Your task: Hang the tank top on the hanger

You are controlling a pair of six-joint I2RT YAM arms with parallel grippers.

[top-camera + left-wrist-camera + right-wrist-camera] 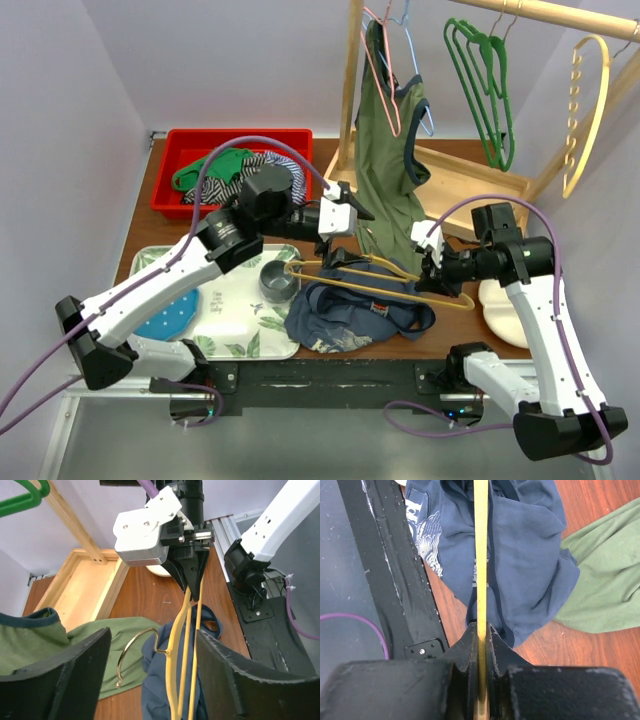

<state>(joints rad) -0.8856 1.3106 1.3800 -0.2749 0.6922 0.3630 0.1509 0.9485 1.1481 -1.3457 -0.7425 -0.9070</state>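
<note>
LOG | my right end effector (481,630) pinching mustard-yellow hanger (481,555) at one tip; my left end effector (150,675) spread above its hook end; navy tank top (530,555) bunched on surface (590,650) beneath hanger, not threaded on

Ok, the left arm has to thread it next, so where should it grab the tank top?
Likely the bunched edge of the tank top beside the hook of the hanger, pinched from above. The top lies crumpled flat, the hanger crosses its middle, and the right gripper holds the hanger's far end.
</note>
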